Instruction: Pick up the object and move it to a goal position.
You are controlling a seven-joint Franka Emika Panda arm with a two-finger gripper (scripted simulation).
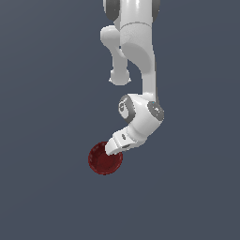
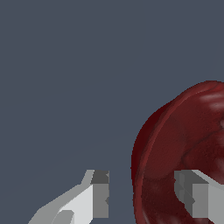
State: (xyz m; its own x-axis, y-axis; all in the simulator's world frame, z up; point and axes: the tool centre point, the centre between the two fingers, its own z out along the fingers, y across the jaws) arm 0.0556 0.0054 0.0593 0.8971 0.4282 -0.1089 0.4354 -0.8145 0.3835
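Item: dark red bowl [image 1: 104,159] — small, round, shallow, glossy and faintly mottled inside, lying on the plain grey tabletop [image 1: 42,187]; no edge or corner of that surface is showing in either view, so the bowl can be placed only as sitting a little below and toward the exterior view's left of that picture's middle. Attending item: gripper [image 2: 142,199], hanging at the bowl's rim on the side nearer the arm, with the wrist tilting down over it. In the wrist view the jaws are standing released, well apart, one finger [image 2: 98,197] sitting outside the bowl wall over bare table and the other reaching over the inside, so the rim is lying between them; neither pad appears to be pressing the wall yet, though contact is too fine to tell. Judged step: settling for a rim pinch before the lift. To do it well, the fingers are probably needing to go lower, until the pads are overlapping the wall fully, with the outer one stopping short of scraping the table; the closing should be slow and square to the rim, since a glossy, curved wall is likely to slip or tip the bowl sideways. Arm [image 1: 138,56]: white, descending from the top of the exterior view. No goal marker is showing.
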